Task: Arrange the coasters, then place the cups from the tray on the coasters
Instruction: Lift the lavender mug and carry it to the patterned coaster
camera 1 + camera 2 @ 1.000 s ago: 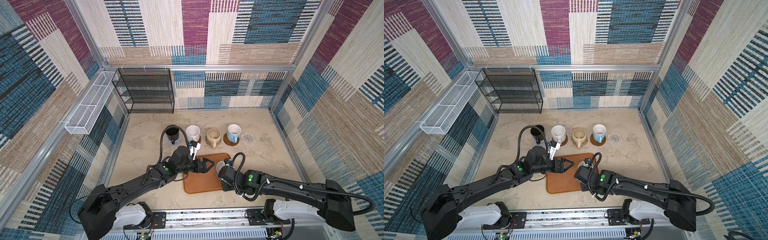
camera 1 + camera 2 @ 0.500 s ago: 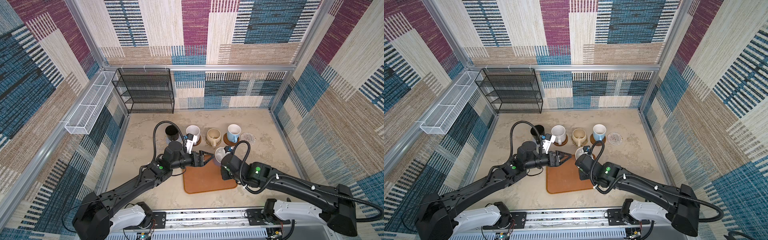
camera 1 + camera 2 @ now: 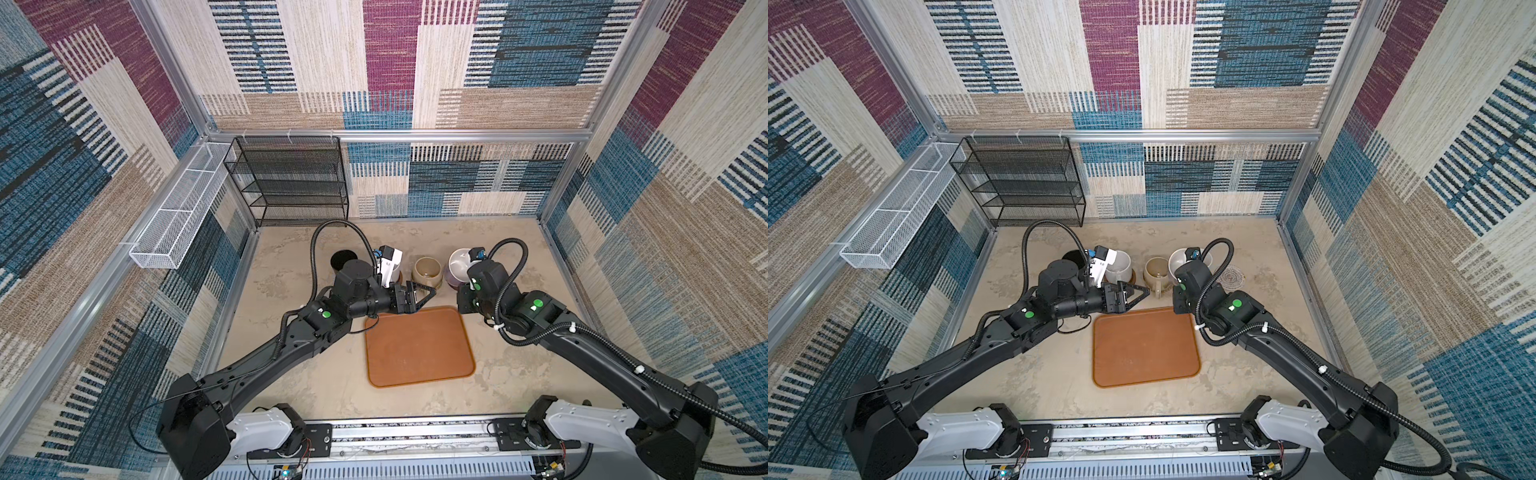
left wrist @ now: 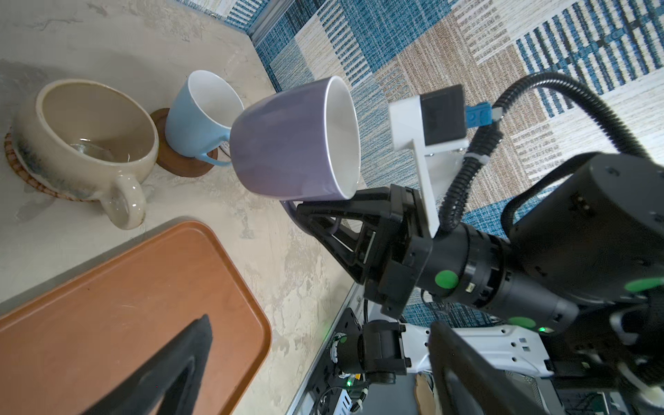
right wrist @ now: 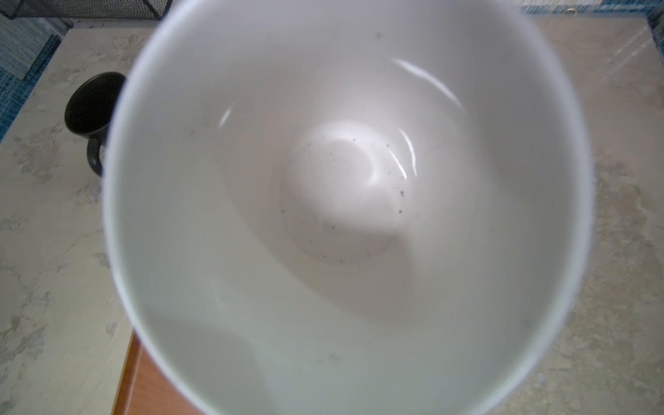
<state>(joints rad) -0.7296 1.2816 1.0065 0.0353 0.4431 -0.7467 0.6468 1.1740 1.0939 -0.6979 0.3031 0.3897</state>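
Right tool point(image 4: 308, 215) grips lavender cup point(image 4: 287, 140) aloft; left tool point(image 3: 423, 296) released, beside tray's point(image 3: 415, 353) far edge.

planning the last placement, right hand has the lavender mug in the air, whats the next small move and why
Probably carry the lavender mug sideways, past the light blue mug, over the bare pale patterned coaster, levelling it. The right hand holds it tilted by the handle, and the tray is empty.

This looks like a robotics lab test cell, not a home. An aluminium frame point(image 3: 415, 135) boxes in a stone-look tabletop point(image 3: 291, 374), patchwork fabric panels point(image 3: 390, 50) serve as walls, and two black arms point(image 3: 270, 353) sit on a front rail point(image 3: 415, 436).
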